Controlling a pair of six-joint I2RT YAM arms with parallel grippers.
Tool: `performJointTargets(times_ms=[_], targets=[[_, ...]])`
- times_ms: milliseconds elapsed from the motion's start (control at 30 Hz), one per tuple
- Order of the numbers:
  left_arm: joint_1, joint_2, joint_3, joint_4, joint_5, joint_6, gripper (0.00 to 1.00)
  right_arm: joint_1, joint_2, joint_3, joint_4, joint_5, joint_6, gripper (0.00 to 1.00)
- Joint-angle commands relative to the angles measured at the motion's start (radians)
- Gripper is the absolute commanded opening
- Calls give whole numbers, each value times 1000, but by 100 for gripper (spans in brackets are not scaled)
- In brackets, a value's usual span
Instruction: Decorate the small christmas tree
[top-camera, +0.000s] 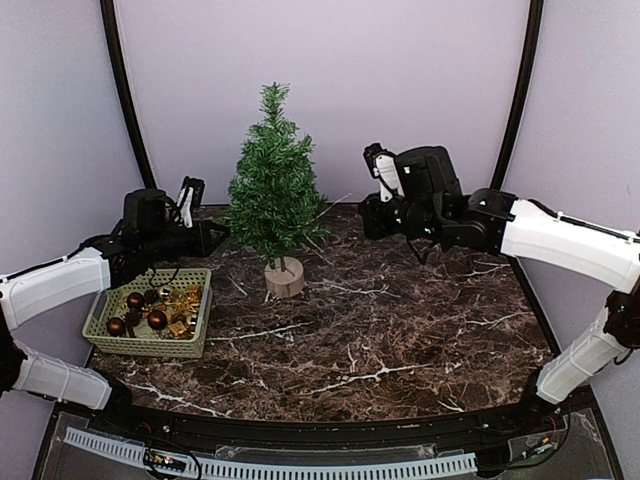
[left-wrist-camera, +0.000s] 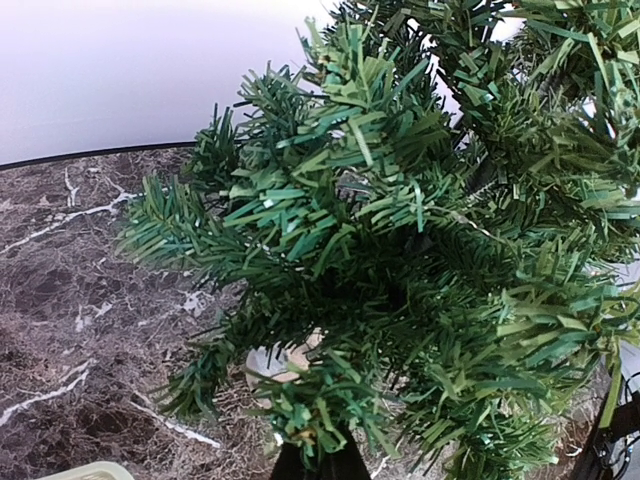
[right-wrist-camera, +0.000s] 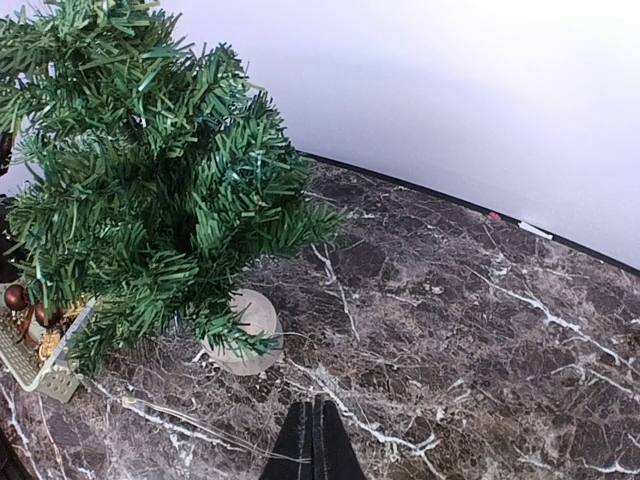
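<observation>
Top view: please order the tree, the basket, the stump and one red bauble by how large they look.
1. tree and basket: about alike in area; the tree is taller, the basket wider.
2. stump
3. bauble, smallest.

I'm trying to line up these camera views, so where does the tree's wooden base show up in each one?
Top external: wooden base centre, under the small christmas tree.
Left wrist: base bottom centre, mostly hidden by branches.
Right wrist: base lower left.
Shared landmark: green basket.
</observation>
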Motion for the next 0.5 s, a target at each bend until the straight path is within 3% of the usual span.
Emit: performJointTargets(times_ms=[0, 467], targets=[[18, 3, -14, 10, -10, 30, 0, -44, 63, 85, 24, -2, -60, 0], [41, 105, 45, 55, 24, 73, 0, -162, 219, 230, 92, -233, -100, 0]])
